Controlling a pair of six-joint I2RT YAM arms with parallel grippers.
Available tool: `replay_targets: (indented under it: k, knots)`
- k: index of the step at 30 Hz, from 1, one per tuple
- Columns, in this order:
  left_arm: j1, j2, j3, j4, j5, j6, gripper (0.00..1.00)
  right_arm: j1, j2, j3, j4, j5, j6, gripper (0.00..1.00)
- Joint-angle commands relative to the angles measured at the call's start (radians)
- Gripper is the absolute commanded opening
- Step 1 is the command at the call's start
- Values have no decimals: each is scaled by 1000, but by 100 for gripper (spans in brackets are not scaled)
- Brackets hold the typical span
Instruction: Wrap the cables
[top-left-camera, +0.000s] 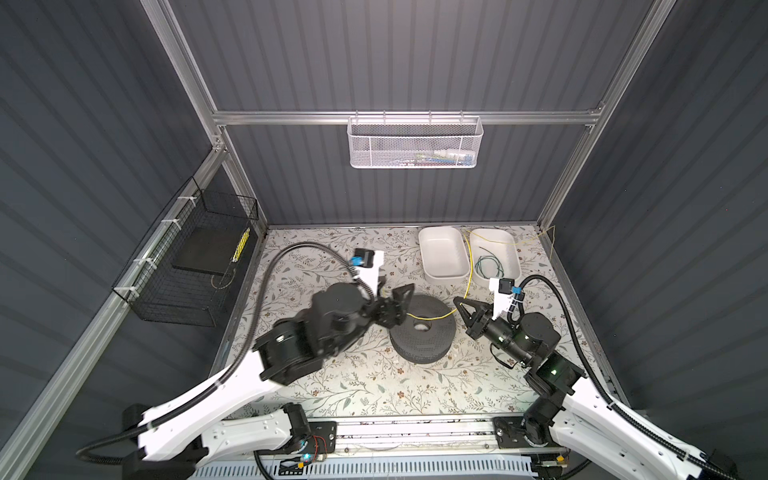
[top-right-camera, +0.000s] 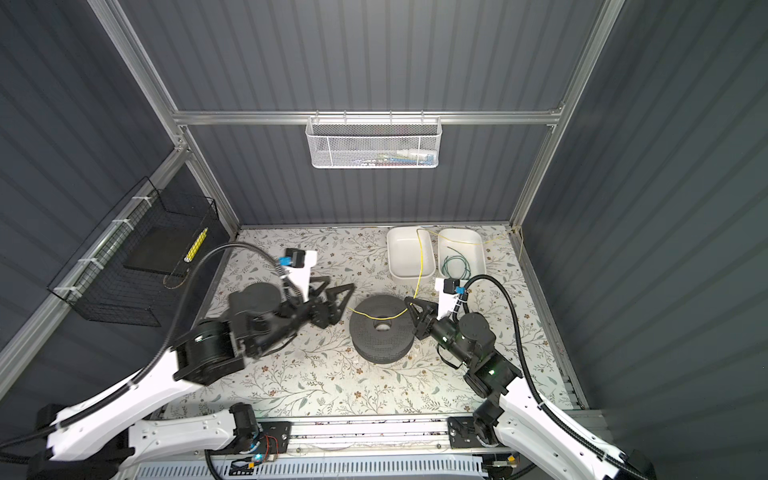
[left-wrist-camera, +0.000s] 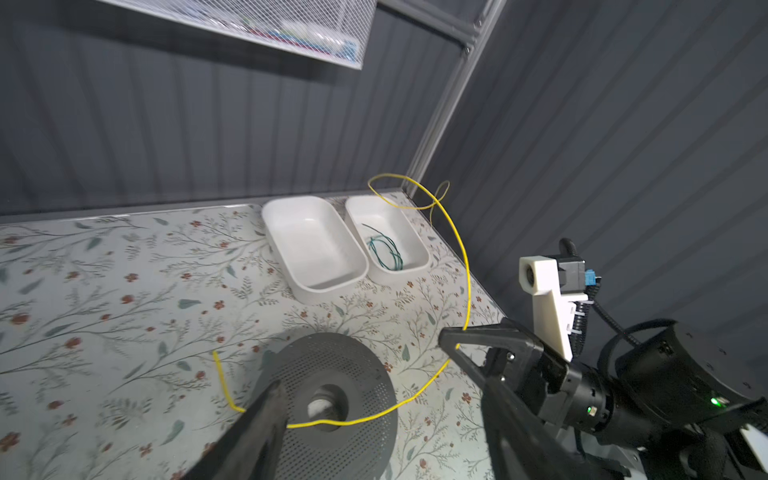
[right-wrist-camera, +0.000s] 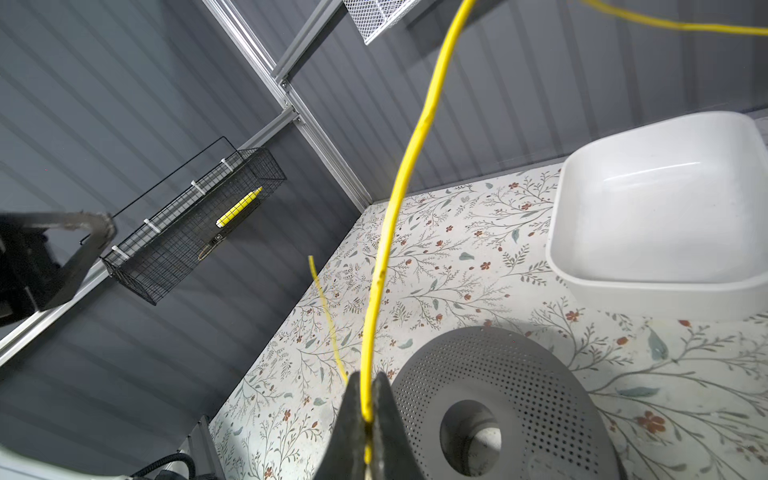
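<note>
A thin yellow cable (top-left-camera: 468, 270) (top-right-camera: 420, 266) runs from the back right corner over the white trays down to my right gripper (top-left-camera: 457, 300) (top-right-camera: 409, 300). That gripper (right-wrist-camera: 365, 399) is shut on the cable (right-wrist-camera: 399, 187) beside a dark grey perforated spool (top-left-camera: 422, 332) (right-wrist-camera: 519, 374). From there the cable (left-wrist-camera: 465, 257) crosses the top of the spool (left-wrist-camera: 353, 374), and its free end sticks out in the air to the spool's left. My left gripper (top-left-camera: 395, 291) (top-right-camera: 332, 289) (left-wrist-camera: 382, 415) hovers open at the spool's left edge, holding nothing.
Two white trays (top-left-camera: 442, 253) (top-left-camera: 509, 257) stand at the back right; the right one holds a green wire (top-left-camera: 488, 266). A black wire basket (top-left-camera: 187, 266) hangs on the left wall. A white mesh basket (top-left-camera: 415, 145) hangs on the back rail.
</note>
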Motion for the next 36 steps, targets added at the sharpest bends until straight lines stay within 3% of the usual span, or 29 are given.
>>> replay_targets:
  k: [1, 6, 12, 15, 20, 22, 25, 32, 36]
  knots:
    - [7, -122, -137, -179, -111, -70, 72, -4, -21, 49, -9, 11, 9, 0]
    - [7, -265, -306, -64, -58, -84, 72, -5, -13, 59, 15, -25, 61, 0]
    - [35, -183, -357, 84, 37, -66, 74, -5, -19, 45, 48, -40, 118, 0]
    - [160, -146, -397, 223, 229, -111, 71, -6, -39, 28, 61, -41, 147, 0]
    - [466, -67, -503, 532, 665, -257, 68, -5, -83, 1, 59, -35, 184, 0]
    - [531, -22, -544, 673, 755, -310, 67, -5, -95, -15, 67, -40, 204, 0]
    - [557, 53, -574, 883, 882, -357, 65, -4, -102, -31, 73, -39, 225, 0]
    - [556, 100, -545, 905, 917, -286, 63, -5, -96, -41, 85, -44, 232, 0]
    - [558, 95, -486, 758, 888, -180, 48, -6, -96, -41, 84, -44, 232, 0]
